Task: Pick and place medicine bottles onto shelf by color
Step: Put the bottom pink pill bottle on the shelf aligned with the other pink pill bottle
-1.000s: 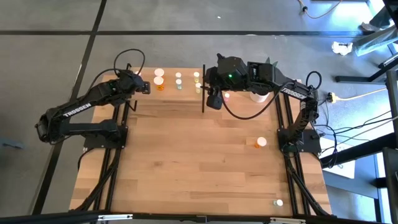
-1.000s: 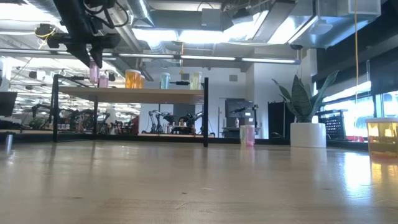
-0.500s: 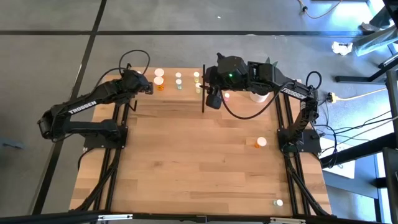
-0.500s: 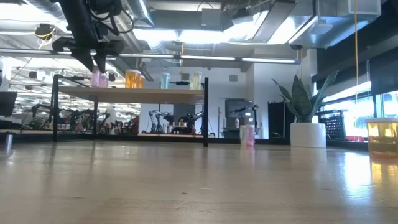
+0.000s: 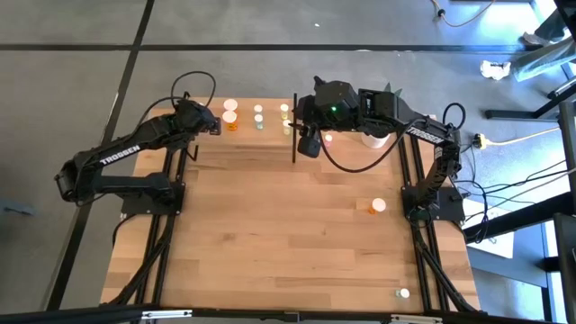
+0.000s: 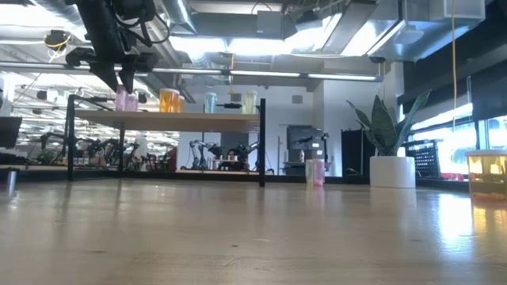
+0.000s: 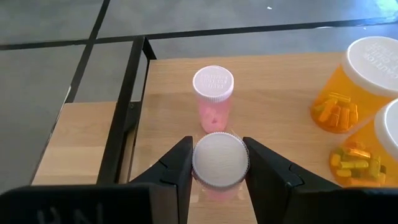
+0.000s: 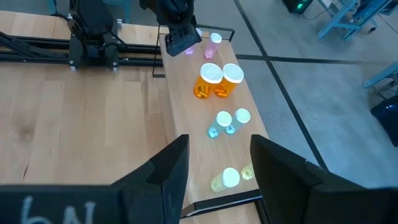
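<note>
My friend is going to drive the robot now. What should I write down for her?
Left gripper: shut on a pink bottle at the shelf, beside another pink bottle.
Right gripper: open, empty, above the shelf's other end.
Done: pairs of orange, green and yellowish bottles stand on the shelf.
Left: release the pink one; an orange bottle, a pink bottle and a small one remain on the table.

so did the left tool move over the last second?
Yes. The left tool, shut on the small pink white-capped bottle, moved toward the shelf's orange bottles and lower, to the light-wood shelf.
</note>
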Tool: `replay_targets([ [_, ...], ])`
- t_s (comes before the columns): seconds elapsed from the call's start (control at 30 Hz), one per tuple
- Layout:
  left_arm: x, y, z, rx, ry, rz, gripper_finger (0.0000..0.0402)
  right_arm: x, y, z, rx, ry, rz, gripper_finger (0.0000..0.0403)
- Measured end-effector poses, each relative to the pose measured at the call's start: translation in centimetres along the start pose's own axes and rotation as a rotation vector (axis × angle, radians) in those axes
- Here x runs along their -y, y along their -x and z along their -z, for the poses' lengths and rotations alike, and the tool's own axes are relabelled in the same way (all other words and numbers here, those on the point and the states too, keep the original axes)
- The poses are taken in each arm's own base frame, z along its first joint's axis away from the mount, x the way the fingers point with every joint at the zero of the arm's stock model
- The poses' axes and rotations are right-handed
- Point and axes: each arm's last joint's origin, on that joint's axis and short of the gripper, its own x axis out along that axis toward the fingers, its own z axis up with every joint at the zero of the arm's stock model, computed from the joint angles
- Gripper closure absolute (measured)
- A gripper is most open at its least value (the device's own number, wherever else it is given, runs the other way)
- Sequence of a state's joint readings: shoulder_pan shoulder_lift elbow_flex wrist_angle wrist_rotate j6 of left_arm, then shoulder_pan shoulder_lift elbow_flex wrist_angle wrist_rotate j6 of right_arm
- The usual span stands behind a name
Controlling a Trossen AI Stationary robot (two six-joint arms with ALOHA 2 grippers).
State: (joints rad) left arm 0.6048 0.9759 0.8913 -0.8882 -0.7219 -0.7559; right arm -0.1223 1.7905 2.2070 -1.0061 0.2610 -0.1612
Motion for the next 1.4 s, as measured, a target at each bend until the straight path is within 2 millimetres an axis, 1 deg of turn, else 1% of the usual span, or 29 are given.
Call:
replay_targets([
  [0.93, 0.09, 0.01, -0.04, -0.004, 0.012, 0.016, 0.0289, 0.00, 0.00, 0.00, 0.001, 0.000, 0.000, 0.0231],
  [1.2, 0.11, 0.01, -0.02, -0.011, 0.043, 0.024, 0.0289, 0.00, 0.00, 0.00, 0.000, 0.000, 0.000, 0.0231],
  [1.4, 0.75, -0.71, 0.11, -0.010, 0.035, -0.012, 0.0289, -0.01, 0.00, -0.01, 0.001, 0.000, -0.001, 0.0231],
])
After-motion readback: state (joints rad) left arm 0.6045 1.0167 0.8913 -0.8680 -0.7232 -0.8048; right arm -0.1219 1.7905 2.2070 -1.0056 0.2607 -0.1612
